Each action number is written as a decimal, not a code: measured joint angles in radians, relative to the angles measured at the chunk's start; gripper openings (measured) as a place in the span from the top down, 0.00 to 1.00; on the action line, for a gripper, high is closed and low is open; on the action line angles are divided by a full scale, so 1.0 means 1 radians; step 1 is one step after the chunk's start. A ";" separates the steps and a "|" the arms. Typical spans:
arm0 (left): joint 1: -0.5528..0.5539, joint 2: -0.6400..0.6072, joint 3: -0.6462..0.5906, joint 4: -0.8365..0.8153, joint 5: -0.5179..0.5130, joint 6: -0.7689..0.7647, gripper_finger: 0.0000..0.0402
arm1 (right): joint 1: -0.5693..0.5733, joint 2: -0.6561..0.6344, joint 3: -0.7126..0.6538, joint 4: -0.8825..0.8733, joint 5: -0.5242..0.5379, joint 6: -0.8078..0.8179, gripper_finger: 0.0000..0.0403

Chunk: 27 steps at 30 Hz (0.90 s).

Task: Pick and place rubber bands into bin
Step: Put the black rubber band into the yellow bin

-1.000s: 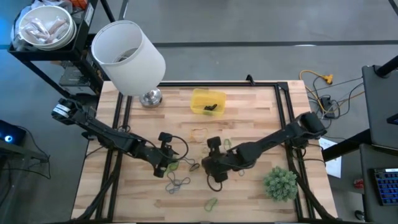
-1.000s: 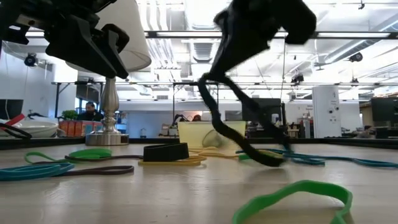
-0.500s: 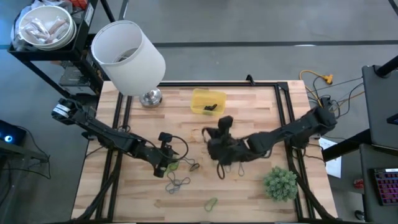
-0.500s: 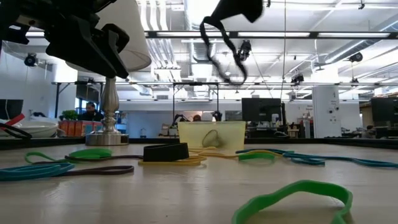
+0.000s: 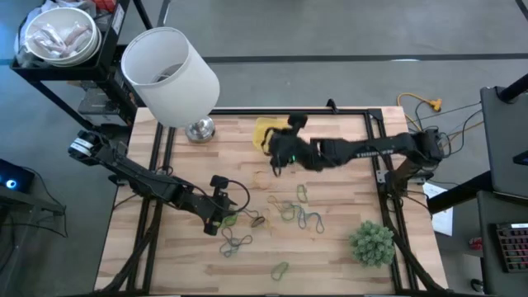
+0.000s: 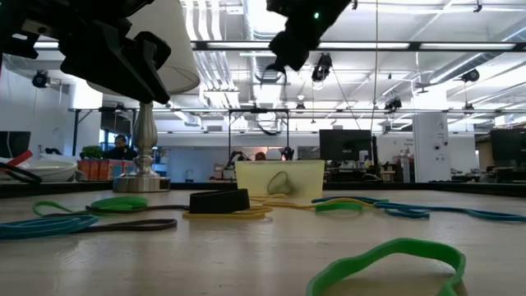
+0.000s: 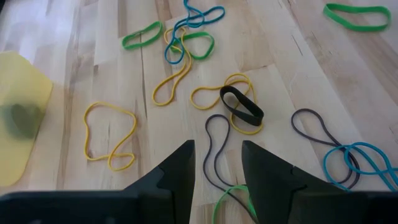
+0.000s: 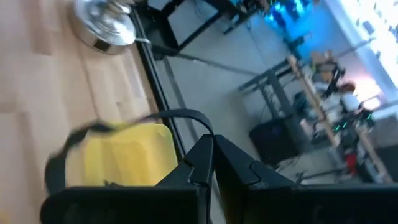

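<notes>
Thin, floppy rubber bands (image 5: 301, 210), lying scattered across the middle of the worktop (image 5: 346, 173), several overlapping or looped through one another. Weigh next to nothing, so no load on the arm; sag and stretch when lifted, cling a little with their tacky surface, and likely drag a tangled neighbour along. Not fragile. Best taken by pinching a single strand at a spot where it lies clear of the others, with the fingertips pressed right down to the wood, since little stands up to grab. Looks easier with the wide black band (image 7: 241, 106), which stands on its edge, than with the flat yellow loop (image 7: 111, 134).

Right gripper (image 8: 210, 144): fully closed, pinching one strand of a thin black band (image 8: 186, 114) at the very tips, the rest of the loop hanging free. Raised well above the worktop, directly over the yellow bin (image 5: 262, 128) at the far edge, in which one dark item already shows. Likely needs only a small opening to let go, though the tacky rubber may stick to a pad for a moment.

Left gripper (image 7: 217, 149): parted jaws, nothing between them, hanging low over the nearer bands with a green loop (image 7: 233, 193) just below its tips.
</notes>
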State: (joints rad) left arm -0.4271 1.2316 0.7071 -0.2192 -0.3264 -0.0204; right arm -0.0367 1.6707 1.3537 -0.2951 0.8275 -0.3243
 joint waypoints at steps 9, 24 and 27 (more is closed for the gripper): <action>0.000 0.000 0.000 0.000 0.000 0.000 0.71 | -0.171 0.019 0.000 0.061 -0.154 0.044 0.98; 0.000 0.000 0.000 0.001 -0.004 0.008 0.71 | -0.277 0.139 0.000 0.145 -0.208 0.045 0.98; 0.000 0.000 0.000 0.001 -0.004 0.008 0.71 | -0.293 0.164 -0.001 0.161 -0.208 0.063 0.98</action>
State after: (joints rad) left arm -0.4269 1.2316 0.7071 -0.2179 -0.3299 -0.0124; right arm -0.3297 1.8345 1.3529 -0.1339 0.6197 -0.2614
